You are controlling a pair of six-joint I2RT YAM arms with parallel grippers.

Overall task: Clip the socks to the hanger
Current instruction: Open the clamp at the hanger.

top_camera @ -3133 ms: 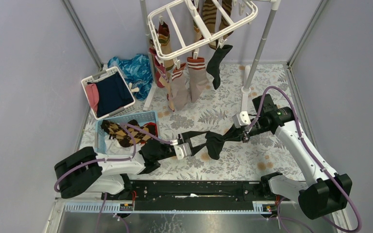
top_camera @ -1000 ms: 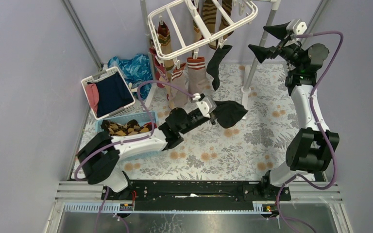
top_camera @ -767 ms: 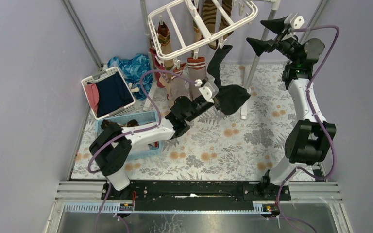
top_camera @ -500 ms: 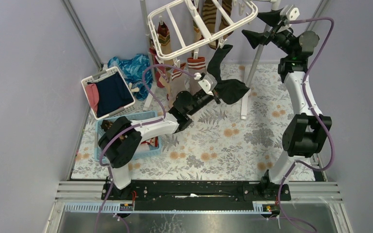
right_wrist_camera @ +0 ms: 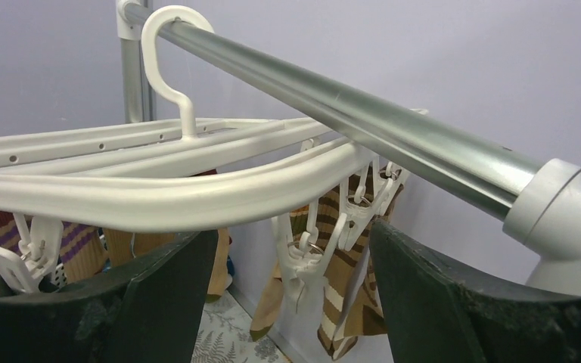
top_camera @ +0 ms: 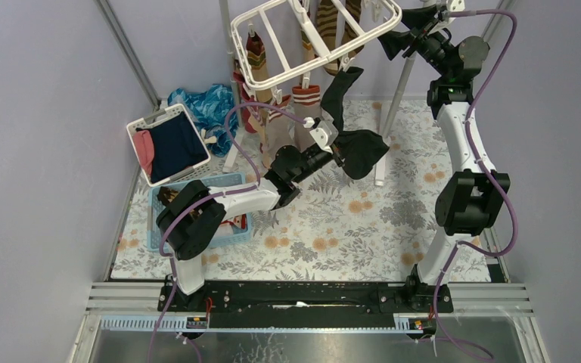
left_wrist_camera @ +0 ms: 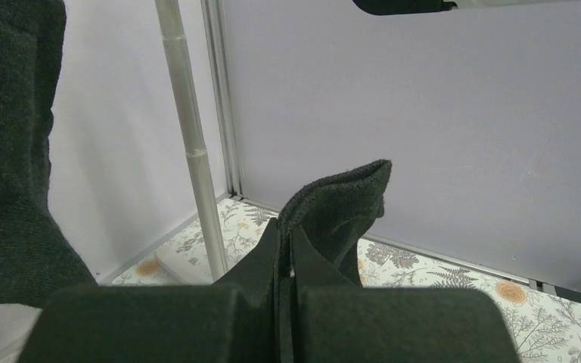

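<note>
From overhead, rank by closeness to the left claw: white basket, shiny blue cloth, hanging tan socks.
1. Hanging tan socks, just left of the left gripper and its black sock.
2. Shiny blue cloth, back left.
3. White basket, far left.

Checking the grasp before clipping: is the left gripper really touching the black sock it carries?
Touching. The left wrist view shows the left gripper shut, with the black sock pinched in it.

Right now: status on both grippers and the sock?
Left gripper shut on black sock, held up below the hanger. Right gripper open, facing a dangling clip. Black sock not yet clipped; hung sock close alongside.
</note>
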